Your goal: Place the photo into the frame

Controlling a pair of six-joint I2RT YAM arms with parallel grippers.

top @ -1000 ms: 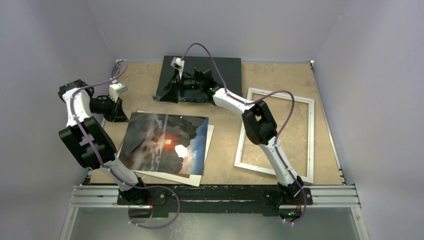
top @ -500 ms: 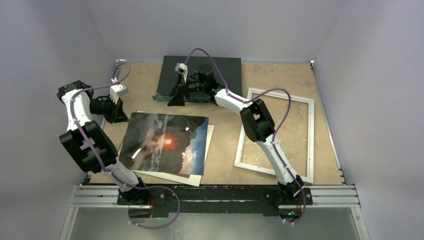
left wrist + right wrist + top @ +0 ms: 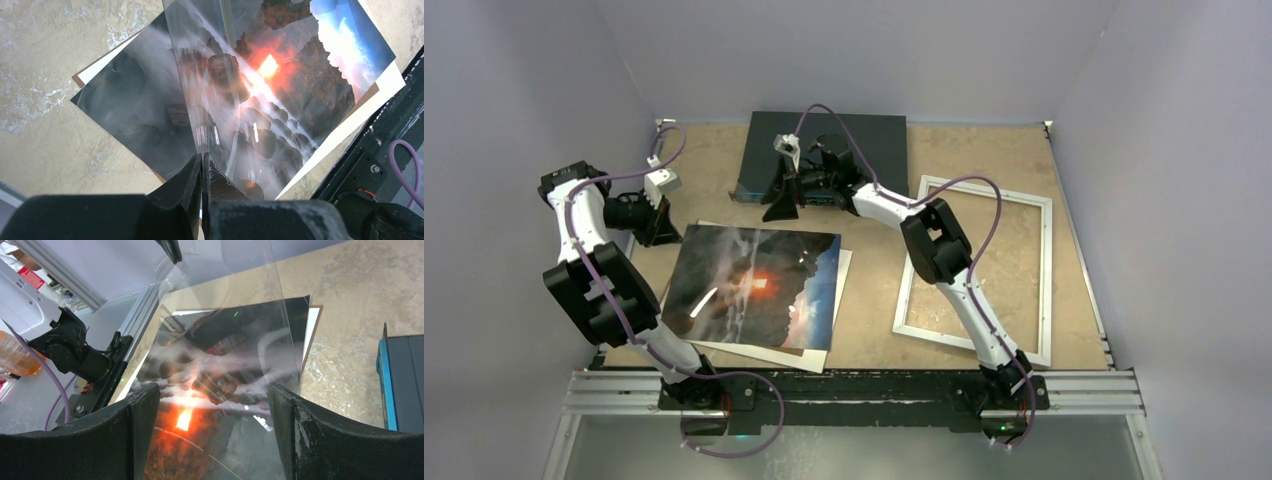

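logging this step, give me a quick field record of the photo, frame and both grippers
photo: flat on a white sheet, left of the frame, not in it
frame: flat, empty
clear sheet: raised over the photo
left gripper: shut on the clear sheet
right gripper: open, empty, by the dark box

I work inside a booth of plain, pale lavender-grey walls: a back wall (image 3: 844, 50), a left wall (image 3: 504, 100) and a right wall (image 3: 1184, 150). In front of me lies a table (image 3: 714, 165) topped with tan, mottled board, whitish in patches. A silver aluminium rail (image 3: 1104, 392) runs along its near edge, with a dull grey surface (image 3: 874, 450) below it. The light is soft and even.
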